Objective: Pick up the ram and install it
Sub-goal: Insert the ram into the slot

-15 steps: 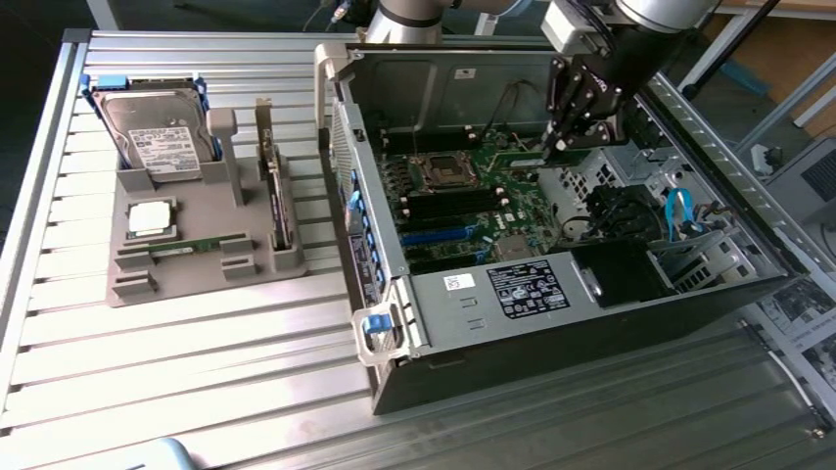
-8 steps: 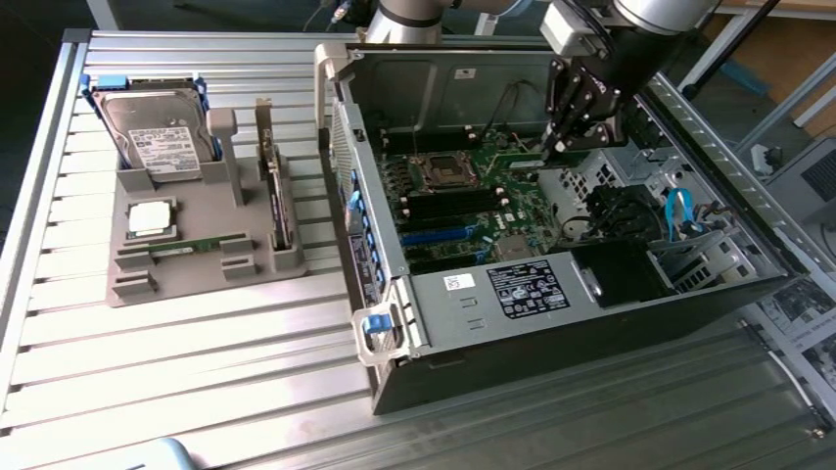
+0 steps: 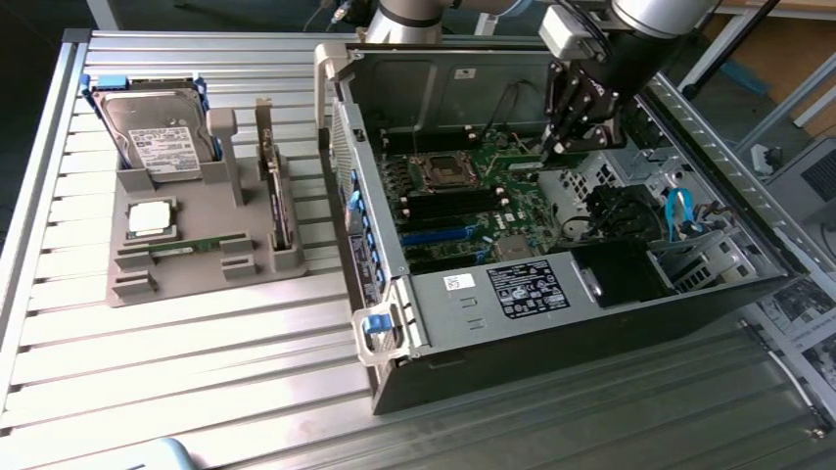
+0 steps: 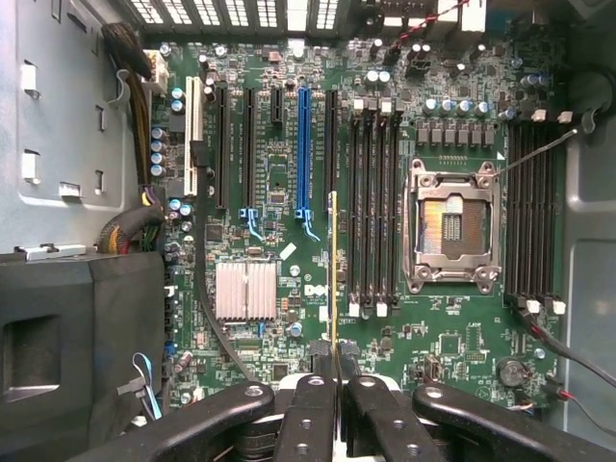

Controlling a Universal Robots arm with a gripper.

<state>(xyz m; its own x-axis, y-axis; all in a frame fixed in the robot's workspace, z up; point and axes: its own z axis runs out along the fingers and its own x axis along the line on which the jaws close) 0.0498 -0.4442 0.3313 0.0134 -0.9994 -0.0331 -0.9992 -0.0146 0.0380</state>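
A tray (image 3: 183,276) is set beside the computer case (image 3: 523,367); inside, the ram (image 4: 333,279) is held above the motherboard (image 4: 452,339).

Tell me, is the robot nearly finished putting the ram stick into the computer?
About halfway. Done: the ram is off the gray tray and inside the open computer case. In hand: the gripper is shut on it, holding it edge-on over the motherboard, beside the black memory slots. Left: it does not look pushed into a slot yet.
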